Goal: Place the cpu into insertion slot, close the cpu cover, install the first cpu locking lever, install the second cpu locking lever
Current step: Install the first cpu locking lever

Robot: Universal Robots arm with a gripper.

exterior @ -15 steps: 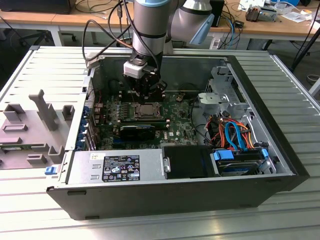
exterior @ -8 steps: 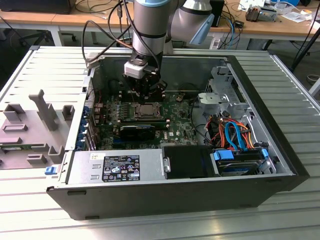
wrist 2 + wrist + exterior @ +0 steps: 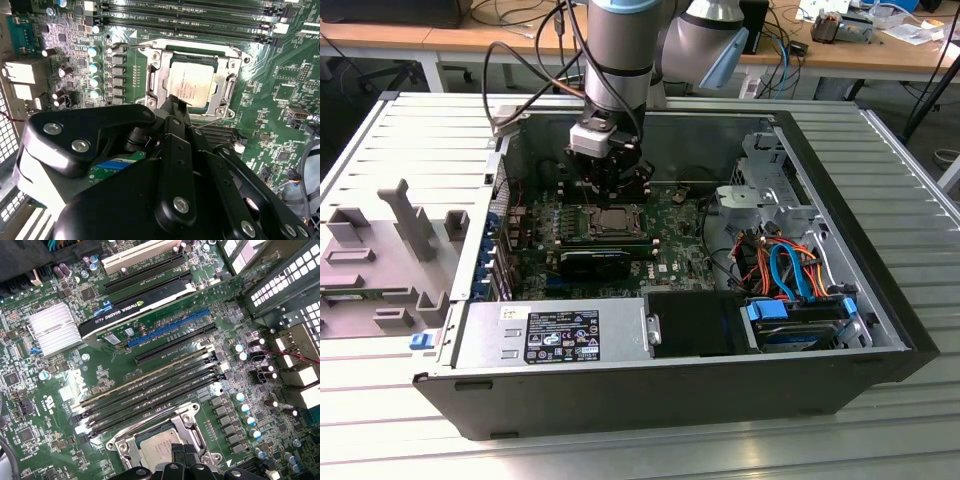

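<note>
The cpu (image 3: 194,82) has a dull silver top and lies flat in the insertion slot (image 3: 152,62) on the green board. Over its edges lies the cpu cover (image 3: 161,82), a silver frame with a square window. A thin wire lever (image 3: 190,46) runs along the side by the memory slots. Another wire (image 3: 216,119) sticks out at the near corner. My gripper (image 3: 177,101) is shut, and its black tip rests at the cpu's near edge. In the exterior view the gripper (image 3: 612,188) hangs just above the insertion slot (image 3: 612,222). The first wrist view shows the cpu (image 3: 157,446) beside the gripper (image 3: 183,454).
A long black expansion card (image 3: 595,262) lies just in front of the socket. Memory slots (image 3: 150,385) run beside it. The power supply (image 3: 555,335), drive cage and cables (image 3: 790,270) and the case walls (image 3: 840,210) hem in the board. Grey fixtures (image 3: 380,250) stand outside, at the exterior view's left.
</note>
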